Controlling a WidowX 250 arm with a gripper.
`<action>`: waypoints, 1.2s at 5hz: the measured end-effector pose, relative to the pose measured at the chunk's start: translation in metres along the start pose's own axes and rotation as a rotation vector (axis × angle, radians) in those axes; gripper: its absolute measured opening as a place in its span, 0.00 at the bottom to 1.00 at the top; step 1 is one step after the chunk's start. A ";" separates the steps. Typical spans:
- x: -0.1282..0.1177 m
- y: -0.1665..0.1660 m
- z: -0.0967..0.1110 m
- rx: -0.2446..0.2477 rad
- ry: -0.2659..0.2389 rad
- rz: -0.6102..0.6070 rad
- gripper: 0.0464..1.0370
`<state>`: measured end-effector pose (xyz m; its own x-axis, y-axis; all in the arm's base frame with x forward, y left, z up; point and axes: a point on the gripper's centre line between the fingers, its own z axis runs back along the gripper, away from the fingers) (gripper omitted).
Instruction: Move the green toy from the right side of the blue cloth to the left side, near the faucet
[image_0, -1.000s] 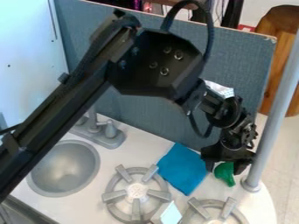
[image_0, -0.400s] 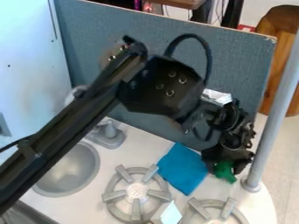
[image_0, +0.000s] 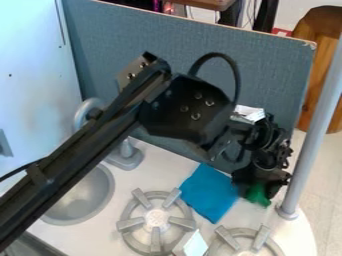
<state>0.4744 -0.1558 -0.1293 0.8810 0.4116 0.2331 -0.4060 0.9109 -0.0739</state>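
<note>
Cloth, blue, lies beside our hand at a green object; whether the hand is clamped, we cannot tell.

Matt blue cloth; smooth grey metal sink basin. The divider panel shows a woven, matt fabric finish.

Matte black arm, looping cable, silvery screws

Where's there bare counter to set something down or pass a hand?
Bare counter lies between the sink and left burner, and behind that burner, between faucet and blue cloth. Back right is crowded: gripper, green object, cloth and pole sit close, with the right burner in front.
</note>
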 end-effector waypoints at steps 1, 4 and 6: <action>0.000 -0.001 0.000 -0.005 0.002 0.007 0.77; -0.019 0.010 0.019 -0.084 0.073 0.012 0.76; -0.020 0.038 0.071 -0.165 0.058 0.059 0.76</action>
<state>0.4246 -0.1315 -0.0678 0.8716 0.4608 0.1674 -0.4159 0.8758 -0.2449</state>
